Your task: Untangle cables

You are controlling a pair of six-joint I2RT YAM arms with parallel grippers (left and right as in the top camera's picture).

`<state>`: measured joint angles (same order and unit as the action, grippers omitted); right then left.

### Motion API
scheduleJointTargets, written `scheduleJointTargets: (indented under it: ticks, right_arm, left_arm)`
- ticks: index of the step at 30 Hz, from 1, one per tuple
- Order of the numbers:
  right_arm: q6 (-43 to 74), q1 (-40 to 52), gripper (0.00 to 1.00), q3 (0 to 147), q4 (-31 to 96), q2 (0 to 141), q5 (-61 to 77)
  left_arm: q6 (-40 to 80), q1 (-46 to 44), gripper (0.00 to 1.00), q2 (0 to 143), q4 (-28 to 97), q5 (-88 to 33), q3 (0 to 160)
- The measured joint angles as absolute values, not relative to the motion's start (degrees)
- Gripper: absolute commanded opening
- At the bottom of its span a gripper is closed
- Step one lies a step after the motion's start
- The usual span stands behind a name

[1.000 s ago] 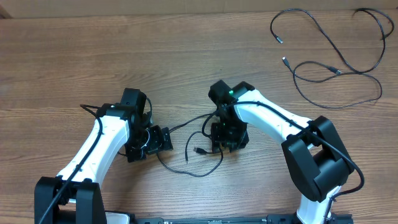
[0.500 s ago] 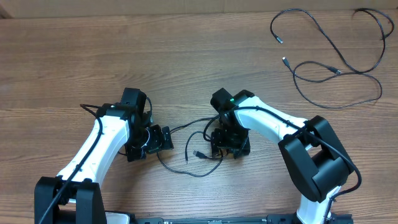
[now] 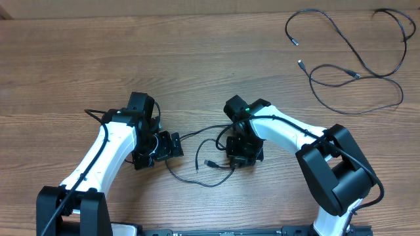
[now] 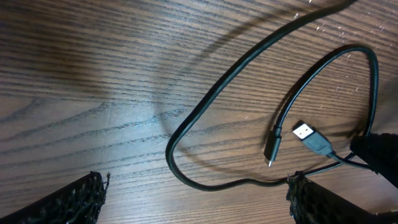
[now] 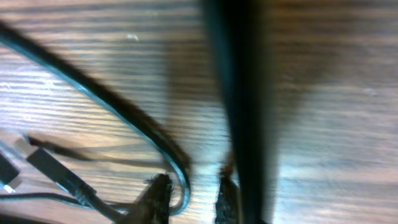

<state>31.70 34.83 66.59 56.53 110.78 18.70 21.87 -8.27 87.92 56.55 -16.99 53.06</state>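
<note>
On the bench [image 3: 197, 59], the tangled cables [image 4: 219, 88] are lying at lower centre, running left to right between the arms. The left gripper [image 3: 174, 145] is gaping released beside them, and the nearer right gripper [image 5: 191, 196] is straddling a loop, grip unclear.

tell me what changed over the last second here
The right end effector slid a little toward the robot's base, and its fingers narrowed around a loop of the cable between the arms. Whether it grips the cable yet is unclear. The left end effector stayed open and in place, and the loose cables at the far right did not move.
</note>
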Motion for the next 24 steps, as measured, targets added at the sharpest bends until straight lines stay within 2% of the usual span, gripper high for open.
scheduleJointTargets:
  ticks: [3, 8, 18, 24]
  right_arm:
    - [33.0, 35.8, 0.16, 66.6, 55.8, 110.6, 17.5]
    - [35.7, 38.2, 0.04, 66.6, 55.8, 110.0, 12.7]
    - [38.0, 39.4, 0.04, 66.9, 56.2, 109.7, 9.5]
    - [38.3, 36.3, 0.04, 71.3, 62.7, 109.6, 4.0]
  left_arm:
    - [21.9, -8.3, 0.96, 87.9, 56.6, -17.0, 53.0]
    - [21.9, -8.3, 0.96, 87.9, 56.5, -17.0, 53.0]
    - [21.9, -8.3, 0.96, 87.9, 56.5, -17.0, 53.0]
    - [21.9, -8.3, 0.97, 87.9, 56.7, -17.1, 53.0]
